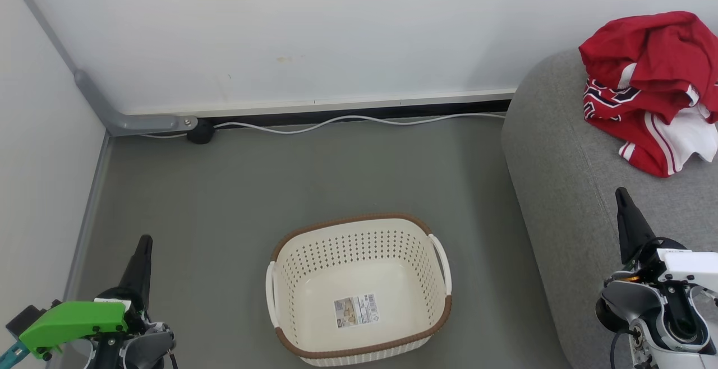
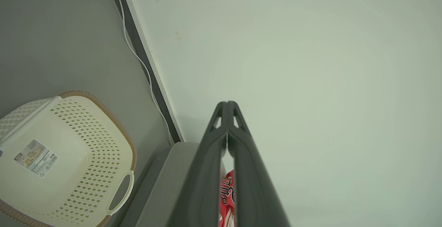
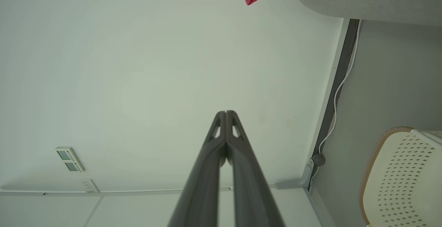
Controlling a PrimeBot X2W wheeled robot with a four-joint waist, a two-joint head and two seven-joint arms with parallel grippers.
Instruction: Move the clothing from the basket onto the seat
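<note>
light: bright, even, diffuse | shadows: soft, faint beneath basket [image 1: 359, 290] | glare: none | focus: head view sharp | wrist views: wide-angle bending, near fingers blurred

Red clothing [image 1: 650, 72] with white stripes; cream basket [image 1: 359, 279], brown rim; grey seat [image 1: 561, 189].

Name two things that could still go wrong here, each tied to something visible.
1. The red sports garments lie bunched near the rounded edge of the light-grey fabric sofa; they might slide off.
2. The empty cream perforated plastic basket stands on the floor close to the sofa; a careless drive away might knock it.
</note>
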